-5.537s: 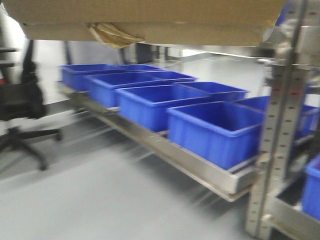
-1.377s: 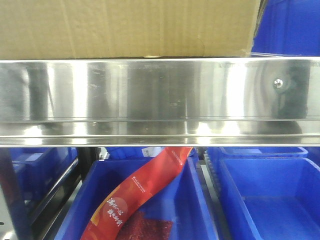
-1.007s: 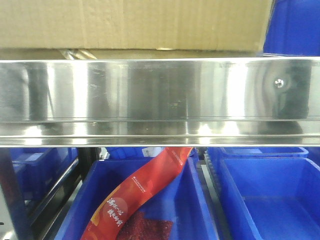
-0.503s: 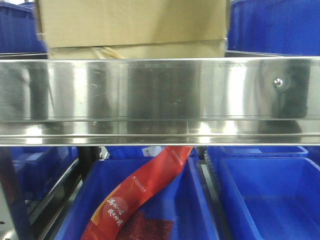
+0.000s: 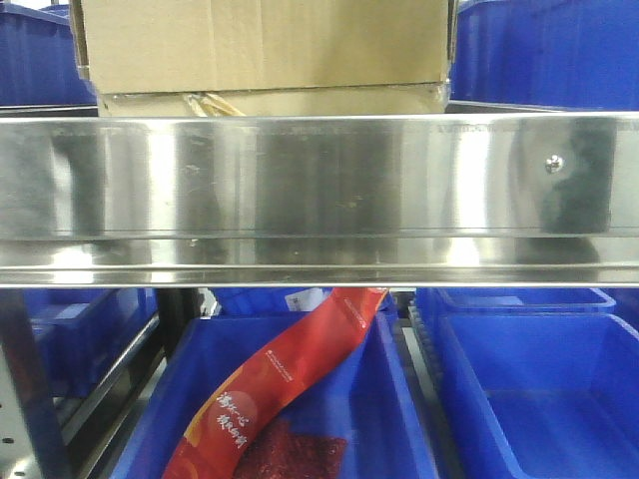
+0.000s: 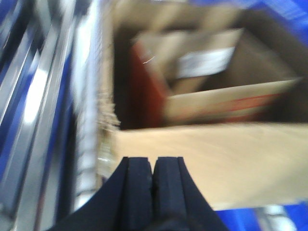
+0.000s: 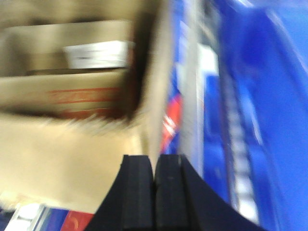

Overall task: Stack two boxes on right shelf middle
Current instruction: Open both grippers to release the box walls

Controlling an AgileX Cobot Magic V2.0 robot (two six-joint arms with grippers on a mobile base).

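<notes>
- left gripper (image 6: 153, 166) — bottom centre, pads pressed together, holding nothing, above open taller box (image 6: 202, 91)
- right gripper (image 7: 154, 166) likewise closed, empty
- boxes stacked on shelf (image 5: 319, 190), flat box (image 5: 300, 101) underneath

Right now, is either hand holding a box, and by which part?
Nothing is held. The left hand and right hand are both shut on nothing, above the open-topped upper box, which sits on the flat box.
</notes>
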